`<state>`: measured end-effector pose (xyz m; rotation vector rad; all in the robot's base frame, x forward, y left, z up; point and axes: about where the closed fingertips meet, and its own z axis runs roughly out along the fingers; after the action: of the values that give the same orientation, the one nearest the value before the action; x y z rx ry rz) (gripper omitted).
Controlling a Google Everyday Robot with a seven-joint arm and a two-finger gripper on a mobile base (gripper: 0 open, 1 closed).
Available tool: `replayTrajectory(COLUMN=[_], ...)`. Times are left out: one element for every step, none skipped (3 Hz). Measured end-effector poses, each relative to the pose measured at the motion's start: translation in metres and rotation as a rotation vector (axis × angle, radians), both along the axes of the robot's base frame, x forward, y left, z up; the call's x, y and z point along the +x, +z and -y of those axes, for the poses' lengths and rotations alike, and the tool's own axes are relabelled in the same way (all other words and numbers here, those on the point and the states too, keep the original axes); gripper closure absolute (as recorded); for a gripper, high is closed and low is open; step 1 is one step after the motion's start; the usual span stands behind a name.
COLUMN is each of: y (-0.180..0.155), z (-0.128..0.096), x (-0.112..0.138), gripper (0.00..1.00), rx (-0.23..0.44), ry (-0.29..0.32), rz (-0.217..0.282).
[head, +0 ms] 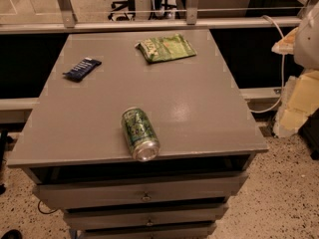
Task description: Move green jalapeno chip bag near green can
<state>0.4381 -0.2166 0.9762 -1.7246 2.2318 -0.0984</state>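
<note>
The green jalapeno chip bag (166,48) lies flat near the far edge of the grey cabinet top (199,98), right of centre. The green can (139,133) lies on its side near the front edge, its silver top pointing to the front. The bag and the can are well apart, with bare tabletop between them. My gripper is in view; its cream fingers show at the right edge, off the side of the cabinet.
A small dark blue bar wrapper (81,68) lies at the far left of the top. The cabinet has drawers (144,195) below. A rail (149,25) runs behind it. A white cable (281,78) hangs at the right.
</note>
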Motion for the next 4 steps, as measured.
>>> replayTrajectory(y=[0.000,-0.014,-0.036,-0.057], z=[0.000,-0.018,-0.053,-0.092], x=[0.000,0.011,0.055,0.112], gripper=[0.00,0.00,0.00,0.00], rx=[0.001,0.073,0.199,0.346], ry=[0.001,0.030,0.070,0.080], rz=[0.003,0.021,0.060,0.084])
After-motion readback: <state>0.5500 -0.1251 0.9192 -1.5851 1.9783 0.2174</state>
